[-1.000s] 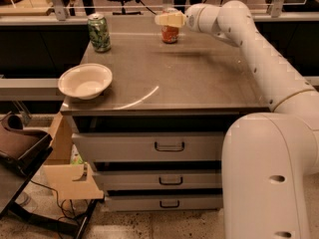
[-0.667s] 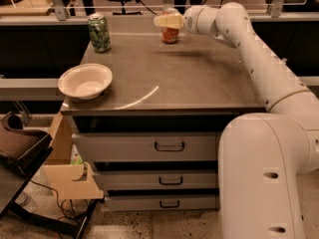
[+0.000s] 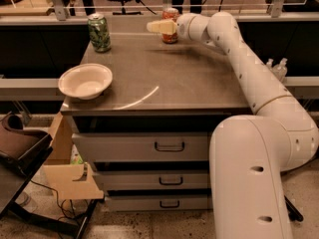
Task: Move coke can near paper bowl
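A: Where is the gripper (image 3: 158, 27)?

B: Upper centre of the frame, at the far edge of the cabinet top (image 3: 199, 83). It lies level across the front of the coke can (image 3: 170, 38), covering the can's middle band.

A: Spread, or clamped on it?

B: I cannot tell. The can stands upright behind it, silver top above, red base below on the surface.

A: And the arm (image 3: 249, 68)?

B: It runs from the gripper down the right side of the frame to the large white base at lower right.

A: Other containers?

B: A green patterned can (image 3: 99, 32) stands upright in the upper left, at the far left corner of the top, well apart from the coke can. The paper bowl (image 3: 84, 83) sits nearer the camera by the left front corner, mouth up, showing only its bare off-white inside.

A: Below the top?

B: Three drawers, all closed: top (image 3: 124, 148), middle (image 3: 129, 180) and bottom (image 3: 134, 203). A cardboard box (image 3: 65, 178) leans at the cabinet's lower left; what it holds I cannot make out.
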